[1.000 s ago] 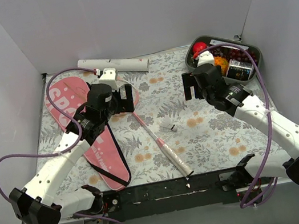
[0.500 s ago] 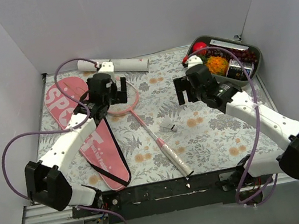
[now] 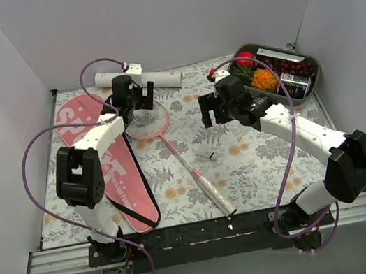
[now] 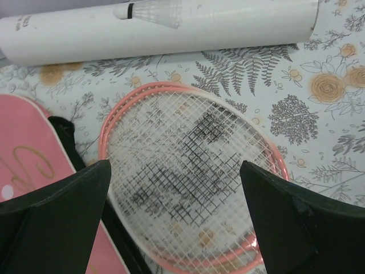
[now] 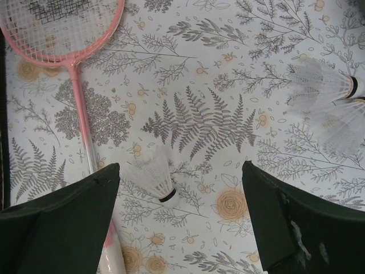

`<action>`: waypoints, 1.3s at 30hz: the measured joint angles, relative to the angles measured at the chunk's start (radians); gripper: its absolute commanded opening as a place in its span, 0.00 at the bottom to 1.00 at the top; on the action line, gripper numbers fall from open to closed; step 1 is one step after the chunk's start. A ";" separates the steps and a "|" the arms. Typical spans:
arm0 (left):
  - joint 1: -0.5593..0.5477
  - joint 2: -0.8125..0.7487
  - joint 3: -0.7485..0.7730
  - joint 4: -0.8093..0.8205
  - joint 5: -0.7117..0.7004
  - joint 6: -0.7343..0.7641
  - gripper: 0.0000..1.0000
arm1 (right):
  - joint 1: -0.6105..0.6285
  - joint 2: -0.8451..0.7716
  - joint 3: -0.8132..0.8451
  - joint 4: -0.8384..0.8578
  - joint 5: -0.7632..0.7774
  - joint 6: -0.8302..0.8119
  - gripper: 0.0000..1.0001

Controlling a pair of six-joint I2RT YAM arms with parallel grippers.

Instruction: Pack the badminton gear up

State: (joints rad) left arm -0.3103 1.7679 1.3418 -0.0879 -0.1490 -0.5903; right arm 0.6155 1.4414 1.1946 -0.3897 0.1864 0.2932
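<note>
Rackets lie between bag [image 3: 127,189] on left and shuttlecock [image 3: 206,154], tube [image 3: 164,78] behind

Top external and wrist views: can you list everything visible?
rackets: two, stacked, pink frame, white handle, centre of the cloth.
shuttlecock: one clear, white, right of the racket shafts; two blurred ones at the right wrist view's edge.
tube: one, white, back edge.
racket bag: one, pink, black trim, left side.
tray: one, grey, back right corner, fruit inside.
tablecloth: one, floral, covering the table.
left gripper: one, black, open, over the racket heads.
right gripper: one, black, open, above the shuttlecock.
</note>
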 measured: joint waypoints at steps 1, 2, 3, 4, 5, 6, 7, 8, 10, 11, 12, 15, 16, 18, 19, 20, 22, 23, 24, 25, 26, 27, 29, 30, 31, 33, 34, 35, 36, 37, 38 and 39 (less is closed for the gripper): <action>-0.003 0.037 0.007 0.029 0.012 0.031 0.98 | 0.000 -0.002 -0.001 0.000 -0.007 0.000 0.95; -0.005 0.068 0.013 0.054 0.021 0.054 0.98 | 0.000 -0.003 -0.001 0.004 -0.015 0.000 0.95; -0.005 0.092 0.019 0.072 0.027 0.069 0.98 | 0.000 -0.003 -0.001 0.009 -0.026 0.000 0.95; -0.005 0.117 0.029 0.089 0.032 0.081 0.98 | 0.000 -0.003 -0.001 0.011 -0.037 0.000 0.94; -0.005 0.152 0.048 0.116 0.040 0.085 0.98 | 0.000 -0.003 -0.002 0.017 -0.051 0.000 0.94; -0.005 0.179 0.068 0.136 0.045 0.086 0.98 | 0.000 -0.003 -0.002 0.022 -0.063 0.001 0.94; -0.005 0.208 0.091 0.164 0.050 0.083 0.98 | 0.000 -0.003 -0.008 0.040 -0.079 0.003 0.94; -0.005 0.235 0.113 0.191 0.052 0.076 0.98 | 0.000 -0.006 -0.020 0.057 -0.095 0.006 0.94; -0.005 0.291 0.173 0.239 0.054 0.052 0.98 | 0.000 -0.011 -0.045 0.080 -0.122 0.014 0.94; -0.005 0.317 0.205 0.255 0.055 0.041 0.98 | 0.000 -0.013 -0.061 0.097 -0.137 0.018 0.94; -0.005 0.352 0.250 0.275 0.056 0.023 0.98 | 0.000 -0.016 -0.077 0.111 -0.151 0.021 0.93; -0.006 0.454 0.382 0.335 0.057 -0.028 0.98 | 0.000 -0.020 -0.116 0.139 -0.185 0.031 0.93; -0.006 0.485 0.420 0.356 0.057 -0.045 0.98 | 0.000 -0.020 -0.126 0.150 -0.196 0.035 0.92; -0.007 0.552 0.499 0.378 0.055 -0.075 0.98 | 0.000 -0.020 -0.137 0.169 -0.214 0.044 0.92; -0.008 0.585 0.536 0.386 0.055 -0.090 0.98 | 0.000 -0.020 -0.141 0.182 -0.222 0.046 0.91; -0.008 0.618 0.570 0.394 0.053 -0.106 0.98 | 0.000 -0.020 -0.145 0.194 -0.231 0.049 0.91; -0.008 0.673 0.624 0.410 0.051 -0.132 0.98 | 0.002 -0.019 -0.152 0.218 -0.247 0.055 0.91; -0.008 0.706 0.654 0.418 0.051 -0.151 0.98 | 0.003 -0.018 -0.158 0.237 -0.255 0.060 0.91; -0.008 0.734 0.679 0.420 0.051 -0.163 0.98 | 0.005 -0.016 -0.163 0.250 -0.265 0.064 0.91; -0.008 0.765 0.710 0.422 0.050 -0.175 0.98 | 0.007 -0.013 -0.169 0.264 -0.271 0.068 0.91; -0.008 0.795 0.739 0.426 0.048 -0.185 0.98 | 0.011 -0.008 -0.176 0.277 -0.278 0.071 0.91; -0.009 0.821 0.763 0.430 0.047 -0.194 0.98 | 0.015 -0.002 -0.180 0.285 -0.284 0.072 0.91; -0.009 0.864 0.797 0.449 0.043 -0.204 0.98 | 0.023 0.012 -0.186 0.302 -0.294 0.075 0.91; -0.009 0.881 0.808 0.461 0.040 -0.207 0.98 | 0.027 0.018 -0.192 0.311 -0.296 0.075 0.91; -0.009 0.895 0.816 0.465 0.037 -0.207 0.98 | 0.031 0.023 -0.195 0.314 -0.299 0.076 0.91; -0.008 0.924 0.838 0.489 0.034 -0.206 0.98 | 0.040 0.029 -0.202 0.319 -0.302 0.076 0.91; -0.006 0.931 0.846 0.501 0.032 -0.206 0.98 | 0.043 0.029 -0.206 0.321 -0.303 0.076 0.91; -0.005 0.936 0.850 0.509 0.032 -0.207 0.98 | 0.048 0.029 -0.210 0.323 -0.305 0.076 0.91; -0.004 0.939 0.852 0.513 0.032 -0.208 0.98 | 0.051 0.030 -0.211 0.323 -0.306 0.076 0.91; -0.003 0.941 0.853 0.517 0.033 -0.206 0.98 | 0.055 0.031 -0.211 0.325 -0.307 0.076 0.91; -0.003 0.941 0.853 0.515 0.032 -0.204 0.98 | 0.060 0.032 -0.211 0.328 -0.307 0.076 0.90; -0.002 0.941 0.853 0.513 0.029 -0.201 0.97 | 0.062 0.032 -0.211 0.329 -0.309 0.076 0.90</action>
State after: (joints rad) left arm -0.3122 2.7087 2.1944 0.4248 -0.1196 -0.7918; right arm 0.6777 1.4731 0.9833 -0.0605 -0.1223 0.3695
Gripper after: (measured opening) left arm 0.983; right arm 0.907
